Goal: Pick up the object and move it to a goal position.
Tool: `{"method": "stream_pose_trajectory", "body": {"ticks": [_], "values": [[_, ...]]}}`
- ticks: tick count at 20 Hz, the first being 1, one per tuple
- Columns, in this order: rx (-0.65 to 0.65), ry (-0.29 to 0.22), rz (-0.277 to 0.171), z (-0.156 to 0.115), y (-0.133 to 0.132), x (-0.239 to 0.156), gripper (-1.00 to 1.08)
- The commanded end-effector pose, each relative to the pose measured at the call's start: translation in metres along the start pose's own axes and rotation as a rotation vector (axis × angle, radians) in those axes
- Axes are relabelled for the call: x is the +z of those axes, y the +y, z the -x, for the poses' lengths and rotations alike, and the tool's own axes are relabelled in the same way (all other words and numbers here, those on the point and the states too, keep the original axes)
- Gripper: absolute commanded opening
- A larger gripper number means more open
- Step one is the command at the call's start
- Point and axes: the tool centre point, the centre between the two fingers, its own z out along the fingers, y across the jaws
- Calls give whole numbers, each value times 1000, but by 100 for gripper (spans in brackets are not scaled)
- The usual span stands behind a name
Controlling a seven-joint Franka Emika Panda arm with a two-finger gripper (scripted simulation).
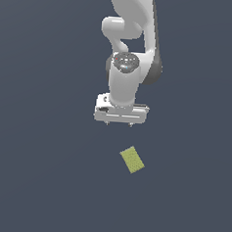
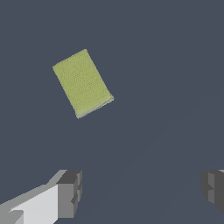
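Plain dark slate-blue floor (image 1: pixel 35 181).

Plain dark slate-blue floor (image 1: pixel 35 181)

Robot arms: one, white (image 1: pixel 126 50)
Grippers: one (image 1: pixel 119 123), with two fingers (image 2: pixel 70 192)
Blocks: one, flat, yellow-green, dotted (image 1: pixel 132 159)
Surfaces: one, plain dark grey floor (image 1: pixel 35 171)

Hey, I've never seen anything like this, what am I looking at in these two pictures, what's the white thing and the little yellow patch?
The white thing is a simulated robot arm. One picture comes from a camera off the arm; the other from a camera on its wrist, looking past the two grey fingertips. Its gripper is open and holds nothing. The yellow-green patch is a small flat block lying on the dark surface, apart from the gripper, turned at an angle.
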Motion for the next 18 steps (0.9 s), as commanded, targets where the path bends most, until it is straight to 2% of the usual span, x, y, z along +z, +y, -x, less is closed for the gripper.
{"method": "stream_pose_trajectory", "body": {"ticks": [1, 10, 18], "values": [[0, 0, 0, 0, 0, 0, 100], [-39, -45, 19, 12, -10, 17, 100], [-55, -43, 19, 8, -12, 19, 100]]}}
